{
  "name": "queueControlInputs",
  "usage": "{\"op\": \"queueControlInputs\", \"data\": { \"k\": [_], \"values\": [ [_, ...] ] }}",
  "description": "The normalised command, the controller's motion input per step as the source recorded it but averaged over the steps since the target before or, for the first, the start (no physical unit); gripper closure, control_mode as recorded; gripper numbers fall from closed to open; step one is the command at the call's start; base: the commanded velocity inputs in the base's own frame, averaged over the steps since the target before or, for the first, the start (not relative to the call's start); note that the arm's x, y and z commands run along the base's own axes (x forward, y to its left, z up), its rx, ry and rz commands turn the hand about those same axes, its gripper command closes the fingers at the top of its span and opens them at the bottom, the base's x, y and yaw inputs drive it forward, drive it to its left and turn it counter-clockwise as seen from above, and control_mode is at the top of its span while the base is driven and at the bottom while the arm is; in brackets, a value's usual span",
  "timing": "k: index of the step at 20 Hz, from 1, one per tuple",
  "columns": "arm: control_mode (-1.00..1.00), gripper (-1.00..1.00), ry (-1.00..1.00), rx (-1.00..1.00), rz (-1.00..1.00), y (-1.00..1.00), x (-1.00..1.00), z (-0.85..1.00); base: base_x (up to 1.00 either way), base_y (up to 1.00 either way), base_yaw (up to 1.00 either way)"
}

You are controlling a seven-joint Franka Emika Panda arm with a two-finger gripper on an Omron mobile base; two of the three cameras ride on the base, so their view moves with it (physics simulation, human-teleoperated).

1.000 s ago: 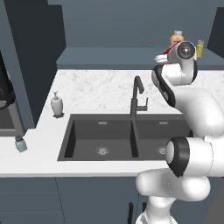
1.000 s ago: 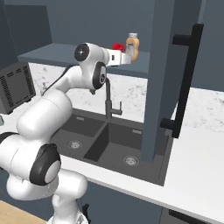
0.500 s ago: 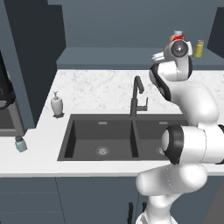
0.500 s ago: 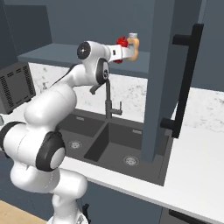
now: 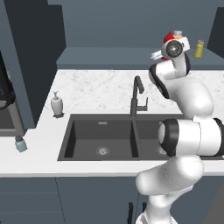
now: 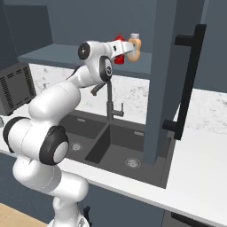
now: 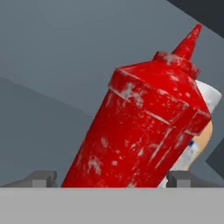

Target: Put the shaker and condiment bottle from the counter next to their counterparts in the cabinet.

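Observation:
The red condiment bottle [image 7: 144, 127] leans between my fingertips, and my gripper [image 7: 111, 179] is open around it. Right behind it stands the peach-orange bottle [image 7: 204, 133] with its pale cap. The red condiment bottle [image 6: 118, 41] stands on the cabinet [image 6: 53, 52] shelf, close beside the peach-orange bottle [image 6: 135, 48]. The red condiment bottle [image 5: 168, 36] peeks over my hand, and the yellow-olive shaker [image 5: 199, 48] stands to its right. The pale blue-green shaker [image 5: 19, 143] sits on the counter [image 5: 96, 87] near its left front edge.
A double sink [image 5: 103, 135] with a dark faucet [image 5: 136, 94] lies below my arm. A white soap dispenser [image 5: 56, 105] stands left of the sink. The open cabinet door [image 6: 170, 75] with a black handle [image 6: 190, 80] hangs to the right. A dark appliance [image 6: 15, 86] is at the left.
My hand has risen a little and carried the red bottle deeper over the cabinet shelf, closer to the peach-orange bottle. The shaker on the counter has not moved.

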Motion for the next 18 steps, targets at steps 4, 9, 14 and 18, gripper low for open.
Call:
{"op": "queueControlInputs", "data": {
  "k": [4, 9, 14, 18],
  "values": [
    [-1.00, -1.00, -0.06, -0.06, 0.00, 0.00, 0.00, 0.00, 0.00, 0.00, 0.00],
    [-1.00, -1.00, -0.04, 0.01, 0.00, -0.11, -0.21, -0.01, 0.00, 0.00, 0.00],
    [-1.00, -1.00, -0.01, 0.11, 0.00, 0.00, -0.96, -0.23, 0.00, 0.00, 0.00],
    [-1.00, -1.00, 0.00, 0.08, 0.00, 0.18, -0.89, -0.23, 0.00, 0.00, 0.00]
  ]
}}
